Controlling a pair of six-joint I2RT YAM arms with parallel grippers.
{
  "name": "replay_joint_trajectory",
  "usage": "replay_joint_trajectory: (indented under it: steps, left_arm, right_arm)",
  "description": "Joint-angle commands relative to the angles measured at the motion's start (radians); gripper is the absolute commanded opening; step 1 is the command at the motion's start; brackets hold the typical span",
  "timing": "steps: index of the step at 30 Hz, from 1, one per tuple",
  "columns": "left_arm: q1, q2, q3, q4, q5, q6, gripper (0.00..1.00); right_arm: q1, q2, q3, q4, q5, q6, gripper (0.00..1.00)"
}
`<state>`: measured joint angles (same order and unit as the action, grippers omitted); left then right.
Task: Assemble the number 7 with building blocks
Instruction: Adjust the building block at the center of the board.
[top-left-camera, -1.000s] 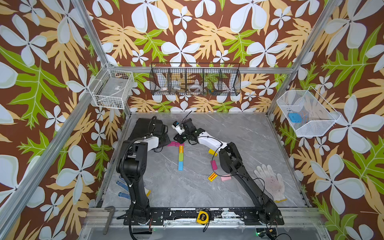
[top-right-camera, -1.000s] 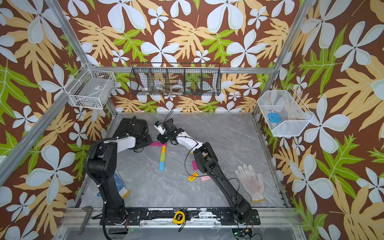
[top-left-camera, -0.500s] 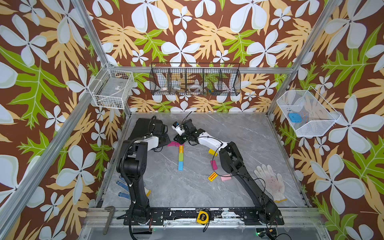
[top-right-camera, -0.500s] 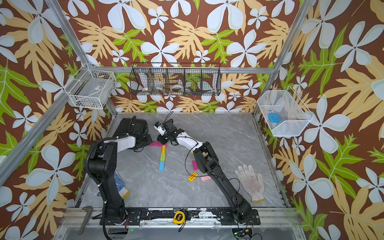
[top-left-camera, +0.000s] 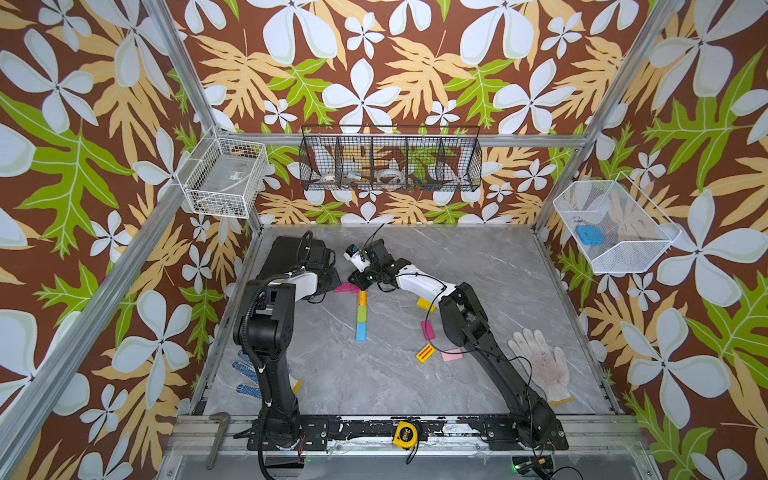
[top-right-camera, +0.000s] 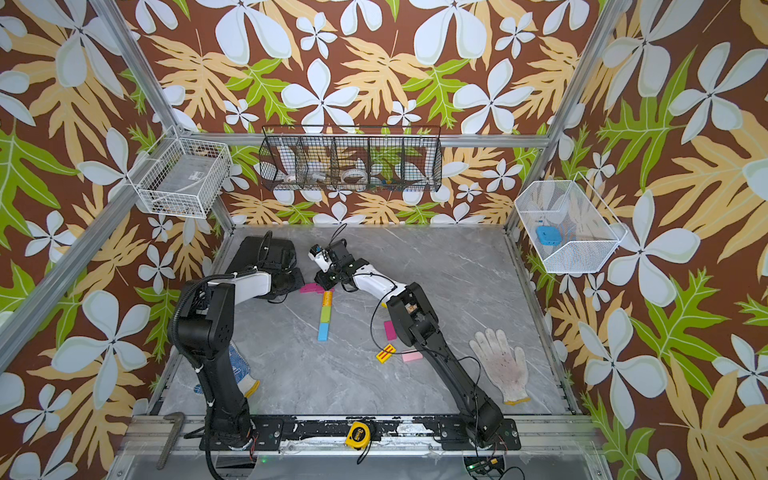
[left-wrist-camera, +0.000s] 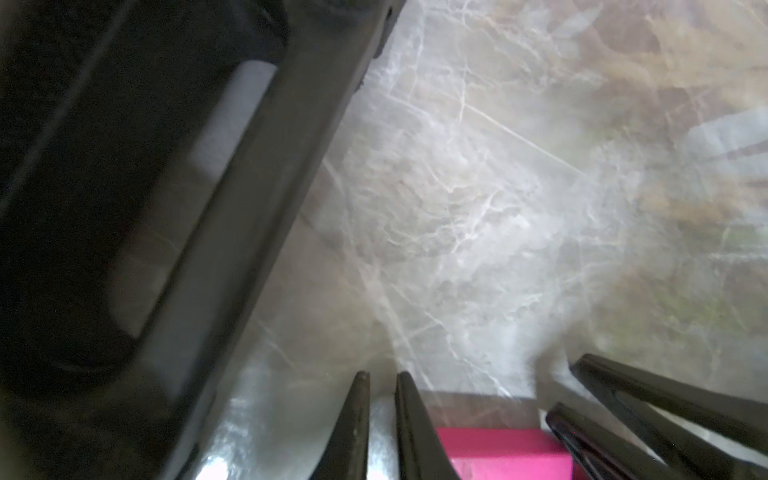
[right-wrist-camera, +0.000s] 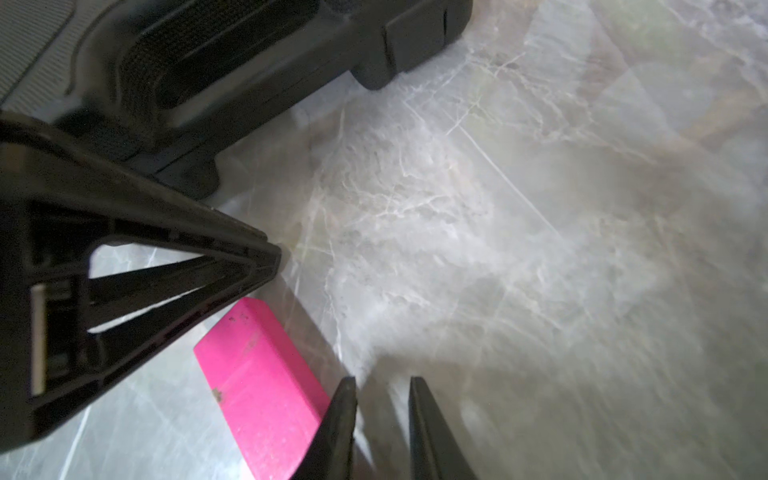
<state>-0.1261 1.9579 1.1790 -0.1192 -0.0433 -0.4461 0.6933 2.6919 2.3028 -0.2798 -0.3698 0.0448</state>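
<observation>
A magenta block (top-left-camera: 344, 287) (top-right-camera: 310, 287) lies flat on the grey marble table, at the top of a column of orange (top-left-camera: 362, 298), green (top-left-camera: 361, 314) and blue (top-left-camera: 360, 331) blocks. My left gripper (left-wrist-camera: 383, 376) (top-left-camera: 331, 284) is slightly open and empty, its tips beside one end of the magenta block (left-wrist-camera: 498, 453). My right gripper (right-wrist-camera: 381, 380) (top-left-camera: 356, 283) is also partly open and empty, with one finger against the other end of the magenta block (right-wrist-camera: 257, 386). Loose blocks lie further right: yellow (top-left-camera: 426, 304), magenta (top-left-camera: 428, 330), red-striped yellow (top-left-camera: 426, 354) and pink (top-left-camera: 451, 355).
A black case (top-left-camera: 291, 253) lies at the back left, close behind my left gripper. A white glove (top-left-camera: 540, 365) lies at the right and a blue-dotted glove (top-left-camera: 245, 374) at the front left. A yellow tape measure (top-left-camera: 405, 434) and a wrench (top-left-camera: 216, 432) rest on the front rail.
</observation>
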Motion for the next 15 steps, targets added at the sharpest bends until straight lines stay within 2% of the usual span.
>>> replay_joint_trajectory:
  steps: [1, 15]
  left_arm:
    - [0.002, 0.012, -0.002, -0.06, 0.022, 0.003, 0.16]
    - [0.001, 0.009, -0.008, -0.06, 0.023, 0.0, 0.16]
  right_arm:
    - [0.002, -0.008, -0.009, -0.041, -0.005, -0.005, 0.24]
    - [0.005, -0.026, -0.045, -0.019, -0.034, -0.023, 0.23]
